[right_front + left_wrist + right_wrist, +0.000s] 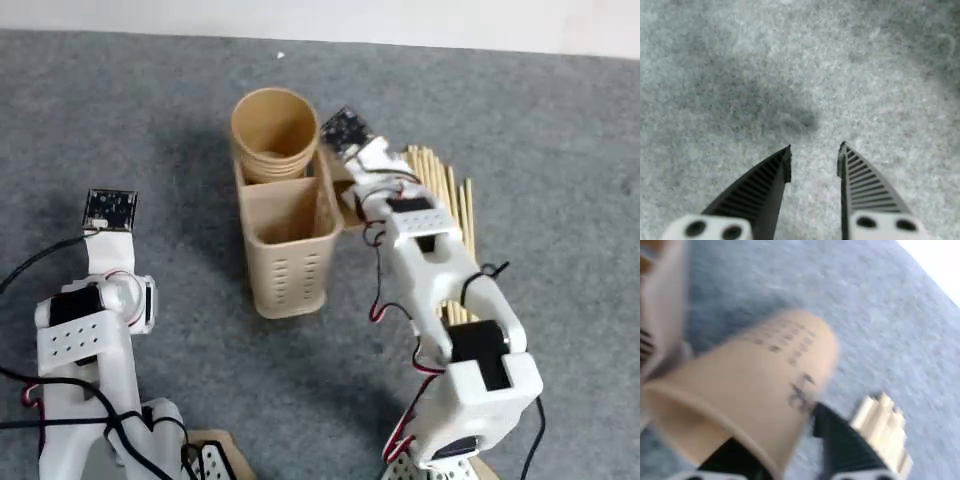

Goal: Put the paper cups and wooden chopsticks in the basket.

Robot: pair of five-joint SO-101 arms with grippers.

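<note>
The left claw is hanging with its jaws apart over the grey worktop, and nothing is lying between them. The right claw is closing around a paper cup; the picture is blurred there, and one jaw is mostly hiding under the cup. In the high view this claw is sitting just beside the basket, covered by its own wrist. A stack of paper cups is standing in the basket's far compartment. The wooden chopsticks are lying on the worktop, partly hidden under the right arm.
</note>
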